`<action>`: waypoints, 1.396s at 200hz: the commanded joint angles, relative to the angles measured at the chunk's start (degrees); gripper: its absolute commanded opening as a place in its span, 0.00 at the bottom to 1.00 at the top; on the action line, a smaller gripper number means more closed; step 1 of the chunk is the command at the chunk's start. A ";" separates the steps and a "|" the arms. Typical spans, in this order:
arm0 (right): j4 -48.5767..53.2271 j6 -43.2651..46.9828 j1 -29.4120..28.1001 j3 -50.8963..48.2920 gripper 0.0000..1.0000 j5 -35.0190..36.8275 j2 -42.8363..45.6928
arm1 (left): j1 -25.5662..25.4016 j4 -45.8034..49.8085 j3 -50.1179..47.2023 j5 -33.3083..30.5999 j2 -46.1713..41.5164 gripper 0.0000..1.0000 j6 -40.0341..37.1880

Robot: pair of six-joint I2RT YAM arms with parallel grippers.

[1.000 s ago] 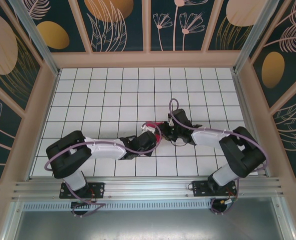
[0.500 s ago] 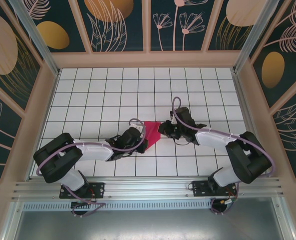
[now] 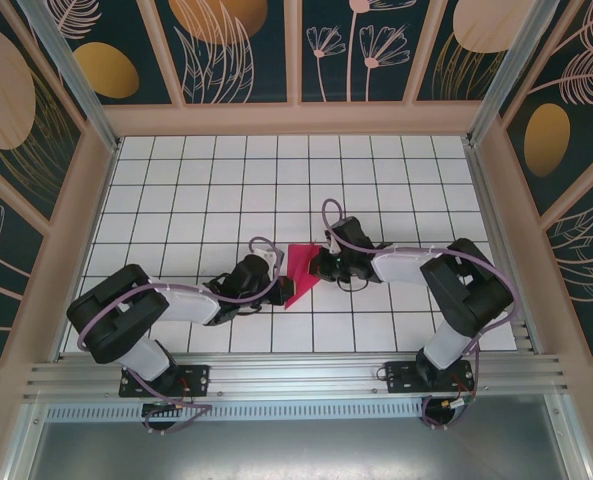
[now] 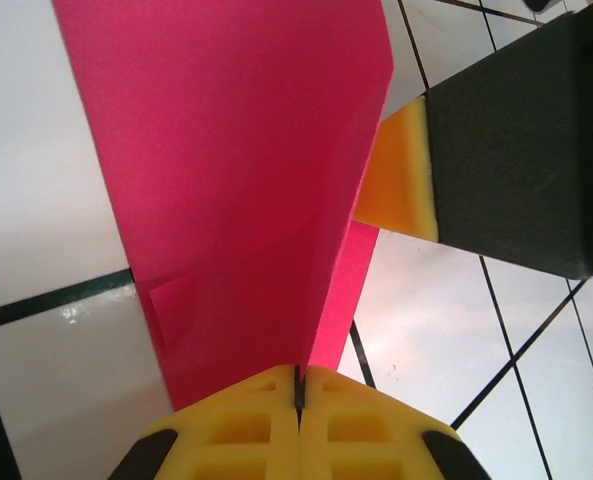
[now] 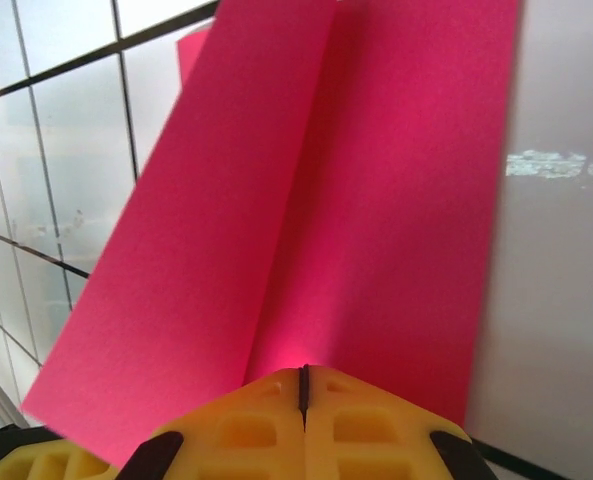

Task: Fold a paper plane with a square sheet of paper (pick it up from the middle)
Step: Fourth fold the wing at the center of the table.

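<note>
One white tiled table (image 3: 176,200) spreads before you. Just toward 6 o'clock from its centre sits the creased magenta paper (image 3: 298,272), a folded wedge. Your left gripper (image 4: 298,378) pinches its 8 o'clock end, fingers pressed together on it. Your right gripper (image 5: 303,380) clamps its 2 o'clock edge likewise.

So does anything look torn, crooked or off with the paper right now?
Nothing stands out. The folded paper looks untorn and its creases run straight. The left claw and the right claw each pinch it from opposite sides.
</note>
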State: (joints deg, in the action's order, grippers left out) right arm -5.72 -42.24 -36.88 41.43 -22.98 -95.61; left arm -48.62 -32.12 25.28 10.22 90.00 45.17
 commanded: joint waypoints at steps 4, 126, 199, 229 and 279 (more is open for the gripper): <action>1.02 1.38 -0.63 1.62 0.03 0.35 -2.13 | 0.83 -4.70 -1.79 1.91 1.06 0.00 2.05; 4.76 3.00 -1.00 2.34 0.01 4.08 -4.87 | 2.79 -7.81 -4.30 2.42 0.41 0.00 3.97; 5.30 3.39 -1.19 2.91 0.00 4.09 -4.98 | 4.78 -9.78 -5.50 4.72 0.83 0.01 4.85; 5.60 3.53 -1.26 3.25 0.00 3.99 -4.96 | 5.20 -10.24 -5.68 5.06 1.41 0.01 4.89; 6.50 3.92 -1.44 4.04 0.00 4.26 -4.75 | 5.38 -12.62 -6.37 5.67 3.75 0.01 6.78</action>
State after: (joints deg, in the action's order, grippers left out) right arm -2.70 -39.70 -37.78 44.60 -21.43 -98.54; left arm -43.75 -41.85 20.08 15.05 92.01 50.11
